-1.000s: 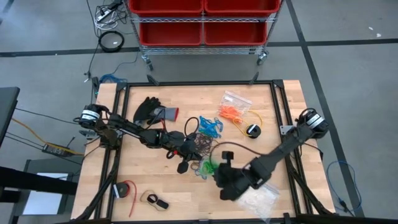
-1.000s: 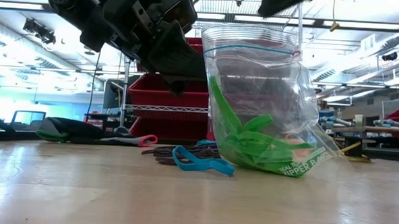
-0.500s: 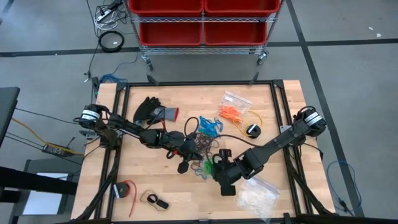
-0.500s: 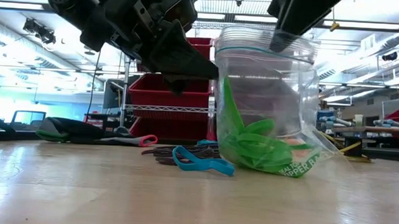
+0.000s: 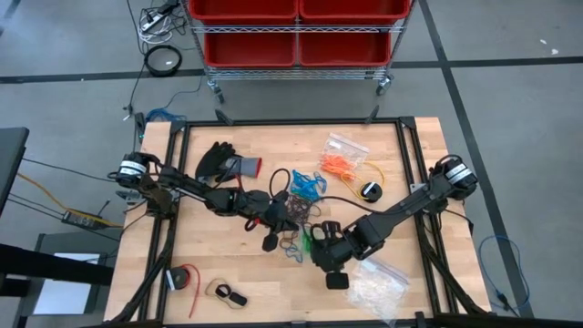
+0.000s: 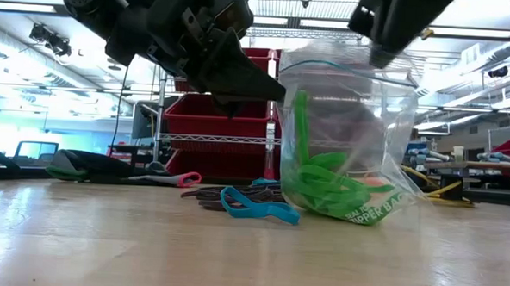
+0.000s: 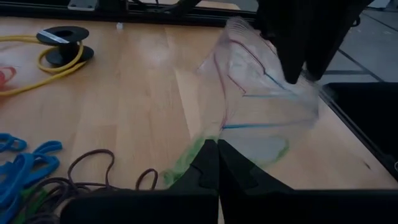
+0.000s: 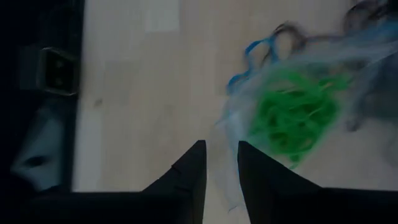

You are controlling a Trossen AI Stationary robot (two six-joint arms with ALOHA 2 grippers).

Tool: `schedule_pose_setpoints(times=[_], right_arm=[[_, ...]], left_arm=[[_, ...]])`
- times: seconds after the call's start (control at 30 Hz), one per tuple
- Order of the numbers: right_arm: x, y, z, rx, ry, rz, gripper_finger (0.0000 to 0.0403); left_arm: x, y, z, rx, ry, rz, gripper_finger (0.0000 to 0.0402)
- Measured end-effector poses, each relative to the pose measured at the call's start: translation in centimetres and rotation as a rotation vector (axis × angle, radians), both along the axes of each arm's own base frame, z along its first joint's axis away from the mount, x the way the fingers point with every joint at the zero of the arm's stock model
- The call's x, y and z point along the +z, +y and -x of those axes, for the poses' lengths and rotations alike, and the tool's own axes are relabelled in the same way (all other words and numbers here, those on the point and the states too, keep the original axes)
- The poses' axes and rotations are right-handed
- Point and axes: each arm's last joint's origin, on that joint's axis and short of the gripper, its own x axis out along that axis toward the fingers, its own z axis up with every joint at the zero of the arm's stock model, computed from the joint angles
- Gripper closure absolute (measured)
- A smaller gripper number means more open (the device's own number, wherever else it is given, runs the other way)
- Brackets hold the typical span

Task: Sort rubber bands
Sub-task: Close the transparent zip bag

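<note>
The right gripper [image 8: 219, 163] has swung in over the clear bag [image 6: 346, 138] of green rubber bands [image 6: 331, 185], fingers apart; left gripper [image 7: 217, 163] clenched.

**Site: robotics lab in an industrial hall**

Wooden table [image 5: 228, 260] sitting in a black frame on grey concrete floor [image 5: 73, 55]. Wire rack [image 5: 296, 68] holding red bins [image 5: 244, 9] behind it. Cables [image 5: 150, 27] trailing across the floor. Ceiling lights [image 6: 37, 8] glowing over benches and a monitor [image 6: 35, 149] beyond.
</note>
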Motion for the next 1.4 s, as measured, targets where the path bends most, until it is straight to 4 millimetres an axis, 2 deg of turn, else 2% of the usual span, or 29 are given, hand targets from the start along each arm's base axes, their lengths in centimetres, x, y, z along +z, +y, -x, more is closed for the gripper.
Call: schedule_pose_setpoints(times=[0.1, 0.3, 0.4, 0.57, 0.77, 0.87, 1.0, 1.17, 1.4], right_arm=[[-0.1, -0.1, 0.1, 0.002, 0.058, -0.078, 0.0318], [-0.1, -0.2, 0.1, -0.005, 0.058, -0.066, 0.0321], [0.1, -0.3, -0.1, -0.027, 0.008, -0.029, 0.0321], [1.6, -0.7, -0.3, -0.057, -0.141, 0.066, 0.0321], [2.4, -1.9, -0.4, -0.135, -0.207, 0.158, 0.0326], [1.9, -2.4, -0.6, -0.099, -0.156, 0.171, 0.0342], [0.9, -2.9, -0.7, -0.042, -0.084, 0.210, 0.0394], [0.5, -3.4, -0.7, -0.002, -0.033, 0.225, 0.0401], [0.0, -3.1, 0.0, 0.068, 0.073, 0.159, 0.0403]], left_arm=[[0.1, 0.2, -0.1, 0.013, -0.008, -0.002, 0.0401], [1.0, 0.7, 0.0, 0.053, -0.053, -0.041, 0.0401], [1.1, 0.6, 0.1, 0.032, -0.059, -0.074, 0.0401], [0.7, 0.6, 0.2, 0.023, -0.014, -0.084, 0.0401], [0.6, 0.5, 0.3, 0.016, -0.010, -0.084, 0.0401], [0.7, 0.5, 0.3, 0.014, -0.016, -0.082, 0.0401], [1.0, 0.4, 0.2, -0.015, -0.043, -0.065, 0.0401], [1.4, 0.3, 0.0, -0.030, -0.071, -0.042, 0.0401], [3.3, 0.2, -0.8, -0.029, -0.129, -0.026, 0.0401]])
